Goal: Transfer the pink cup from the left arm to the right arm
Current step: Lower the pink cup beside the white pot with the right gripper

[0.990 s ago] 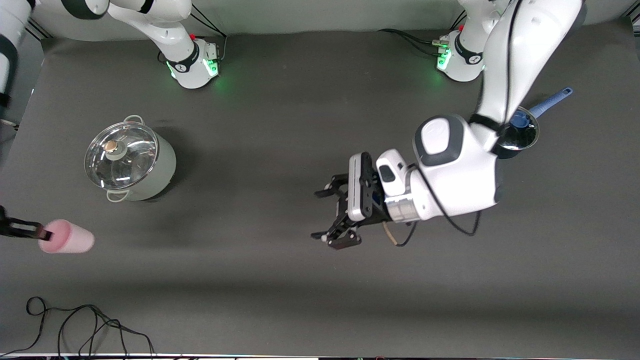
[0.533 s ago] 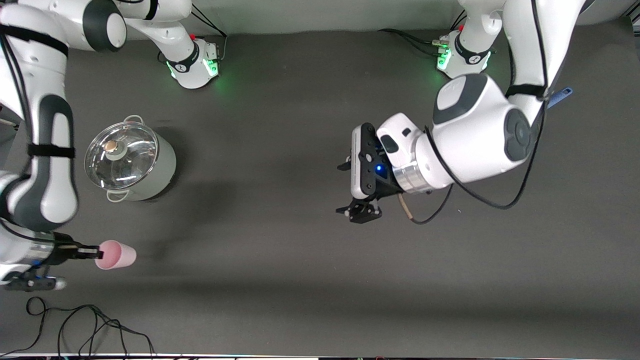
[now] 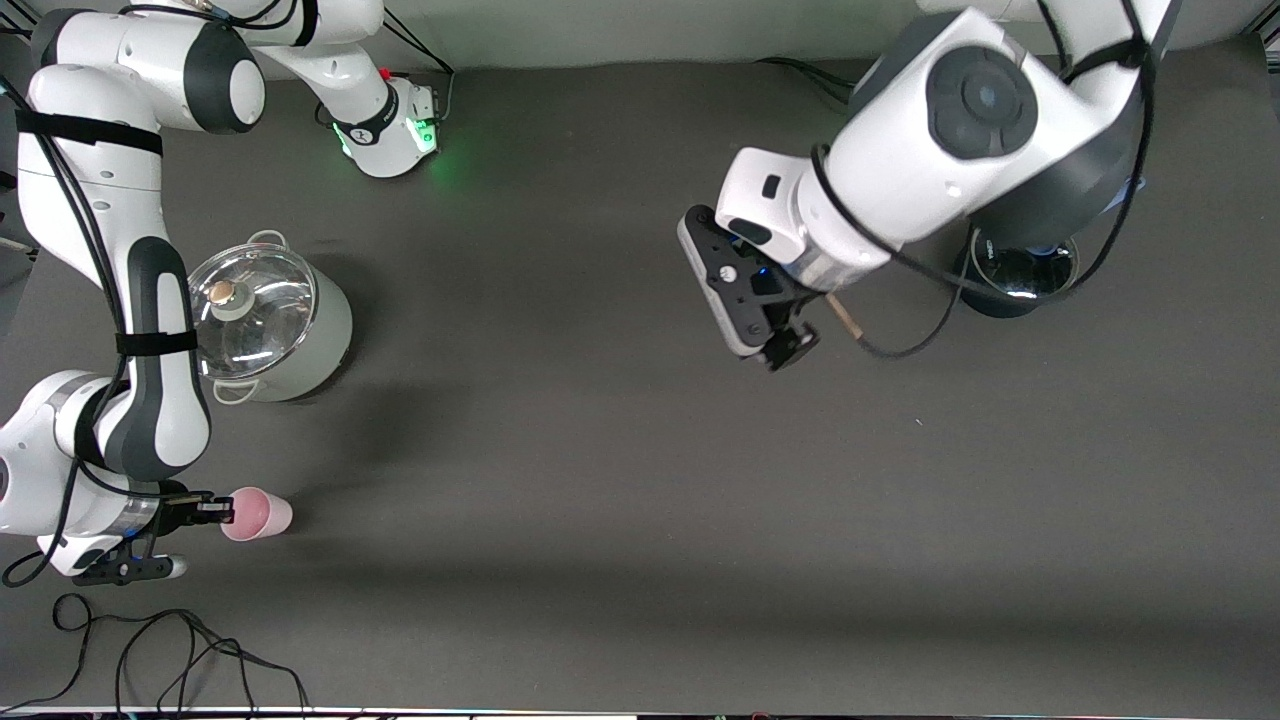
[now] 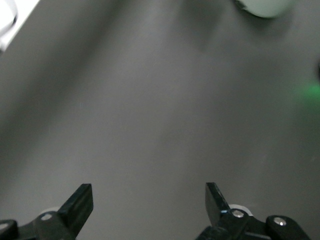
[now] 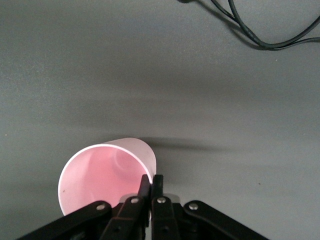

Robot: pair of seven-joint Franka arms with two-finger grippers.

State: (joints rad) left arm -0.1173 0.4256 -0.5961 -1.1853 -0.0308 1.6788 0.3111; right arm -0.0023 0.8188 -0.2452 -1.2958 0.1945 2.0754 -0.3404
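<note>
The pink cup (image 3: 258, 514) is a small pale-pink tumbler, held low over the dark mat at the right arm's end of the table. My right gripper (image 3: 222, 512) is shut on its rim, one finger inside and one outside. The right wrist view shows the cup's open mouth (image 5: 100, 175) and the right gripper (image 5: 151, 182) pinching its wall. My left gripper (image 3: 790, 350) hangs over the middle of the table, apart from the cup. In the left wrist view the left gripper (image 4: 149, 200) is open and empty, with only mat between the fingers.
A pale-green pot with a glass lid (image 3: 262, 320) stands at the right arm's end, beside the right forearm. A dark pan (image 3: 1020, 272) sits under the left arm. A black cable (image 3: 180, 650) lies by the table's front edge and shows in the right wrist view (image 5: 260, 30).
The right arm has swung in, carrying the cup toward the middle and lower over the mat. The left gripper has drawn back toward its base and turned.
</note>
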